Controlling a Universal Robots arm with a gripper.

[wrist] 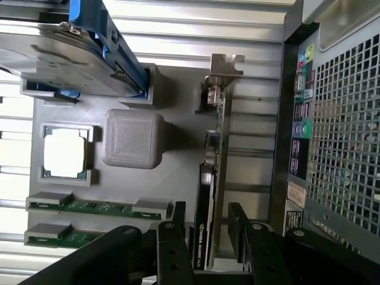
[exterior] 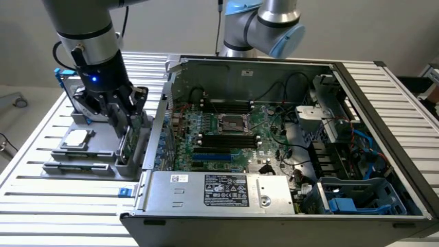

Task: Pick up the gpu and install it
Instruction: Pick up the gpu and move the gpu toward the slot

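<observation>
The gpu (wrist: 209, 178) stands on its edge in a slot of the grey holder tray (wrist: 178, 124), silver end bracket (wrist: 227, 64) at its far end and black cooler face turned toward the tray's other parts. My gripper (wrist: 208, 228) is open and straddles the card, one black finger (wrist: 178, 228) on each side with a small gap to the board. In the exterior view the gripper (exterior: 127, 121) hangs low over the gpu (exterior: 127, 146), just on the exterior view's left of the open computer case (exterior: 164, 118).
The tray (exterior: 75, 167) also carries a square silver chip (wrist: 65, 152), two memory sticks (wrist: 95, 206) and a hard drive in a blue frame (wrist: 53, 53). The case's motherboard (exterior: 226, 134) lies exposed, with its rear panel (wrist: 344, 148) close beside the gpu. A second arm (exterior: 264, 25) stands behind.
</observation>
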